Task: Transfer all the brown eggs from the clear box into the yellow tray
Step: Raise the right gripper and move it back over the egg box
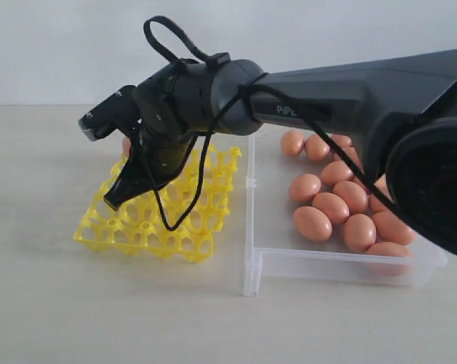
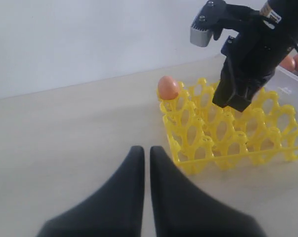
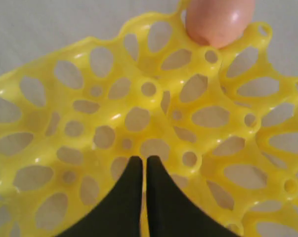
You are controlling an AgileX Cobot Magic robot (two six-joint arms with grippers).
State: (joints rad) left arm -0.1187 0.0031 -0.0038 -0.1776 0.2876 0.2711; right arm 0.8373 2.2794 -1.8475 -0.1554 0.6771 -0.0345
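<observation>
One brown egg point(image 2: 168, 87) sits in a corner cup of the yellow tray point(image 2: 203, 160); it also shows as the egg point(image 3: 218, 19) in the right wrist view and as the egg point(image 1: 126, 145) half hidden behind the arm. Several brown eggs point(image 1: 330, 206) lie in the clear box point(image 1: 327, 264) to the tray's right. My right gripper point(image 1: 114, 200) hangs shut and empty just above the tray's point(image 1: 194, 246) cups, a few cups from the seated egg. The shut right gripper point(image 3: 144, 160) points at the lattice of the tray point(image 3: 89, 98). My left gripper point(image 2: 146, 150) is shut, empty, held well above the table, away from the tray.
The right arm point(image 1: 342, 95) spans from the right across the clear box to the tray. The box's near-left corner post point(image 1: 251, 284) stands close beside the tray. A pale wall point(image 1: 61, 45) runs behind the beige table point(image 1: 99, 318).
</observation>
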